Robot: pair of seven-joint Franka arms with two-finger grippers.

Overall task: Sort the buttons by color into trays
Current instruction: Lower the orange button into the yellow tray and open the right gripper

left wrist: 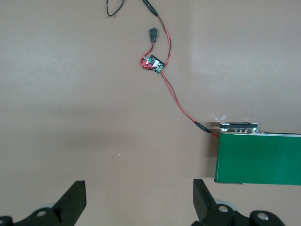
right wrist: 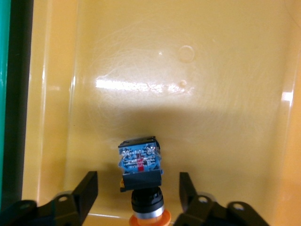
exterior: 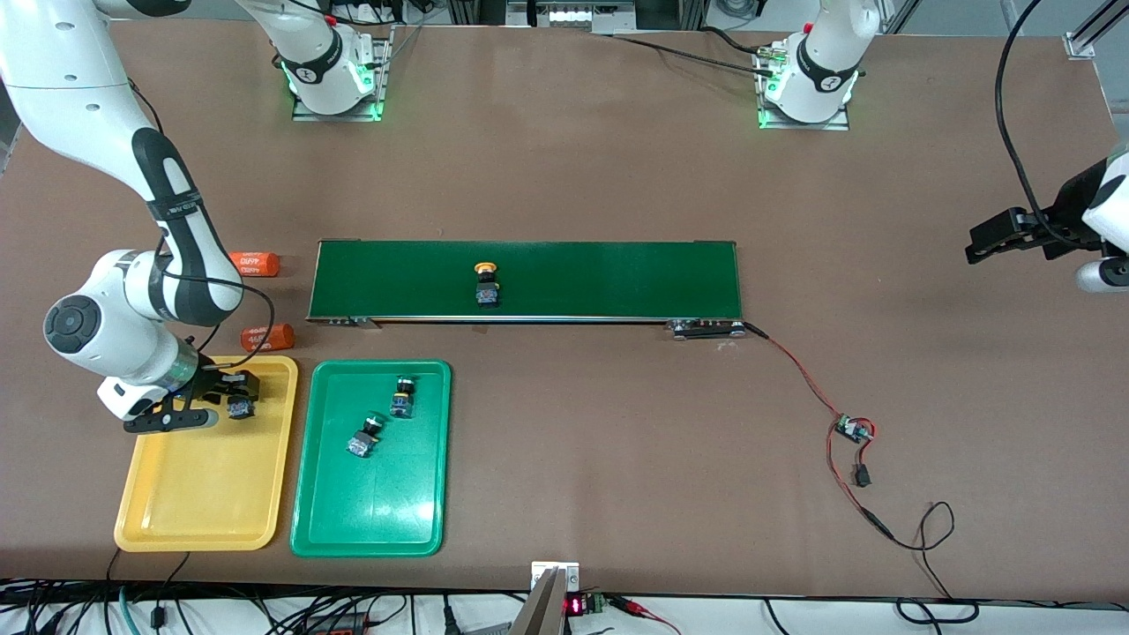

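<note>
While the right hand (exterior: 231, 399) sits low over the yellow tray (exterior: 205, 503), released, a yellow-capped button (right wrist: 141, 181) lies in that tray between its spread fingers (right wrist: 84, 190), touching neither. That button is at the tray's end farthest from the front camera. Second yellow-capped button (exterior: 485, 284) stands on the dark green belt (exterior: 617, 280), toward the right arm's end. Two green-capped buttons (exterior: 403, 396) (exterior: 364, 437) lie in the green tray (exterior: 370, 520), just beside the yellow one, in its half farther from the camera. Two orange cylinders (exterior: 254, 263) (exterior: 267, 336) lie on the counter (exterior: 573, 176) near the belt's end. Left hand (left wrist: 136, 200) waits, released, over bare counter near the belt's other end and a small wired board (left wrist: 154, 64).
</note>
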